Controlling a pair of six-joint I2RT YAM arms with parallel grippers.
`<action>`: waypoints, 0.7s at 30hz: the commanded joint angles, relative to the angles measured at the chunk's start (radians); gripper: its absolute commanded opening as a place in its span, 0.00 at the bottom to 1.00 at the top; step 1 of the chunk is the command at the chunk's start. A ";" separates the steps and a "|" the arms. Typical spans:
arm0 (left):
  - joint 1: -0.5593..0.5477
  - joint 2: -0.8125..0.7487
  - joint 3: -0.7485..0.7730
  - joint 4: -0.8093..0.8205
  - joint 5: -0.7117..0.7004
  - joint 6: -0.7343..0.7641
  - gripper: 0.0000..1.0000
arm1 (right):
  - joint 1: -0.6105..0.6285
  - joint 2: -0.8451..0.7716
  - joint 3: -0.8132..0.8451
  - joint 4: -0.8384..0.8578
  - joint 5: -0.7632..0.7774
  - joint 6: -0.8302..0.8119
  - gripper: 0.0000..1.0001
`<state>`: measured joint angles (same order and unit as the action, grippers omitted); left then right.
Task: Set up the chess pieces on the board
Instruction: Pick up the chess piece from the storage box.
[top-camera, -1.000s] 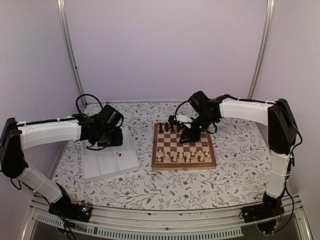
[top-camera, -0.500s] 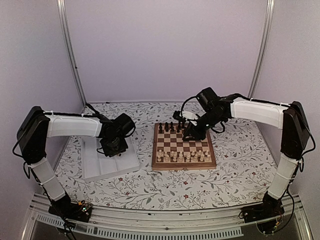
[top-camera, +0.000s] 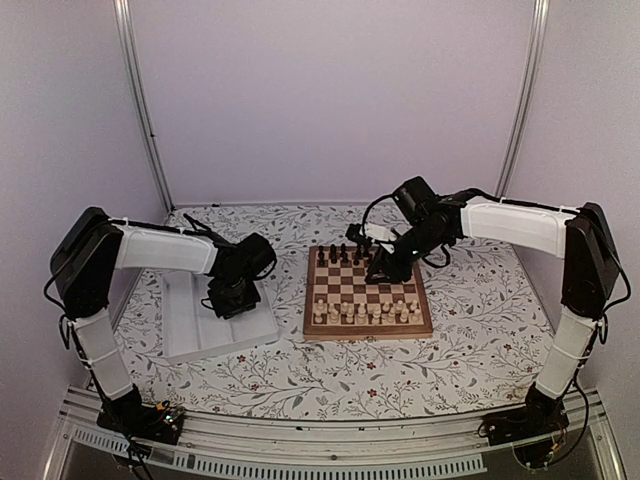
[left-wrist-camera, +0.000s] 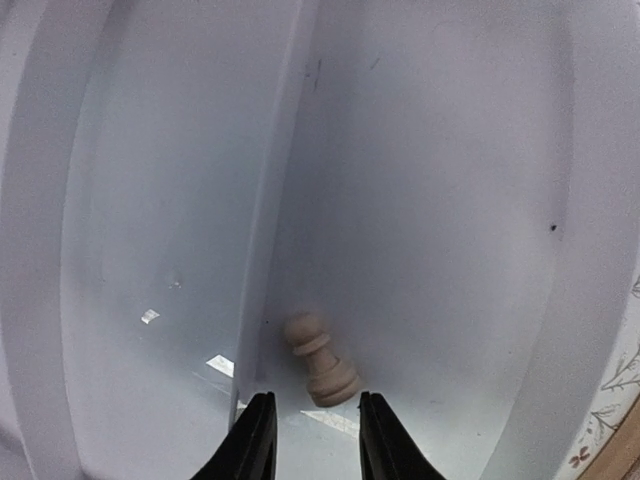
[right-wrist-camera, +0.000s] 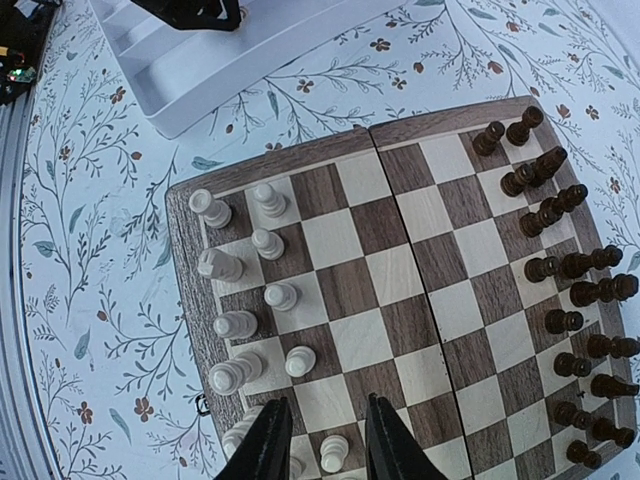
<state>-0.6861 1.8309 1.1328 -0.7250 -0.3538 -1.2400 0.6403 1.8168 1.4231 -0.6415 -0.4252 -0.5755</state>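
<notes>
A pale pawn (left-wrist-camera: 320, 360) lies tipped over in the white tray (left-wrist-camera: 450, 200), against a divider wall. My left gripper (left-wrist-camera: 313, 425) hangs open just short of the pawn, one finger on each side of its base and nothing held. In the top view this gripper (top-camera: 232, 296) sits low over the tray (top-camera: 190, 335). The board (top-camera: 368, 331) carries pale chess pieces (top-camera: 365, 312) along its near edge and dark ones (top-camera: 340, 253) along the far edge. My right gripper (right-wrist-camera: 325, 440) hovers open and empty above the board (right-wrist-camera: 380, 290), near the pale chess pieces (right-wrist-camera: 235, 325).
Dark pieces (right-wrist-camera: 570, 265) fill the board's two far rows. The tray (right-wrist-camera: 230, 60) lies left of the board on the floral tablecloth (top-camera: 470, 350). Divider walls (left-wrist-camera: 270, 200) split the tray into long narrow compartments.
My left arm has swung right and come down into the tray toward the pawn, its jaws narrowing a little. The right arm has shifted slightly over the board's far side.
</notes>
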 joint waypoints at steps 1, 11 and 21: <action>0.025 0.022 0.011 -0.002 0.007 -0.003 0.31 | 0.001 -0.027 -0.016 0.015 -0.004 0.006 0.28; 0.063 0.060 -0.010 0.030 0.027 0.031 0.30 | 0.000 -0.017 -0.024 0.015 -0.010 0.006 0.28; 0.070 0.088 -0.006 0.057 0.074 0.066 0.21 | 0.000 -0.004 -0.026 0.015 -0.016 0.006 0.28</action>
<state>-0.6334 1.8721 1.1328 -0.6926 -0.3305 -1.1988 0.6403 1.8168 1.4059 -0.6415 -0.4263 -0.5755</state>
